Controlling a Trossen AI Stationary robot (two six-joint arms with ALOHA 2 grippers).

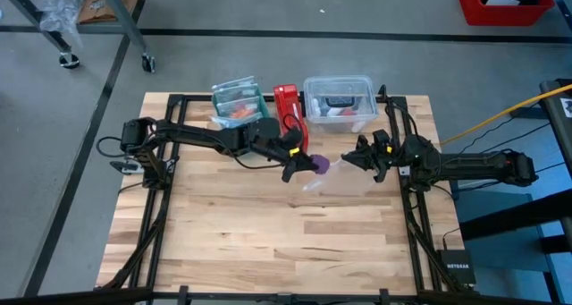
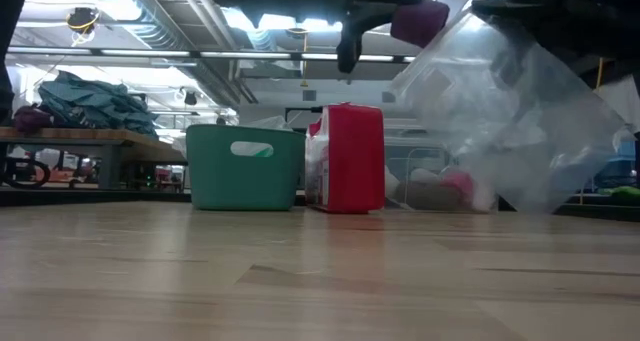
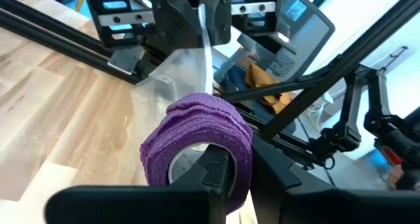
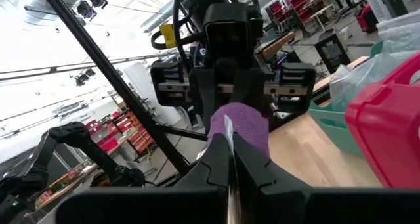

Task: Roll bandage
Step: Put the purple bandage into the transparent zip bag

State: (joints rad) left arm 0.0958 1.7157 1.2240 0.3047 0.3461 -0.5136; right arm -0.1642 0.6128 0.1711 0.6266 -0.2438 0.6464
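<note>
Above the table's middle, toward its far edge, the left gripper is grasping the coiled bandage, facing the right gripper pinching a clear bag.

Right gripper: fingers pressed together on a thin clear plastic edge.
Left gripper: facing the camera, clamped on the bandage, a purple roll.
Red box: on the table, teal bin behind.
</note>
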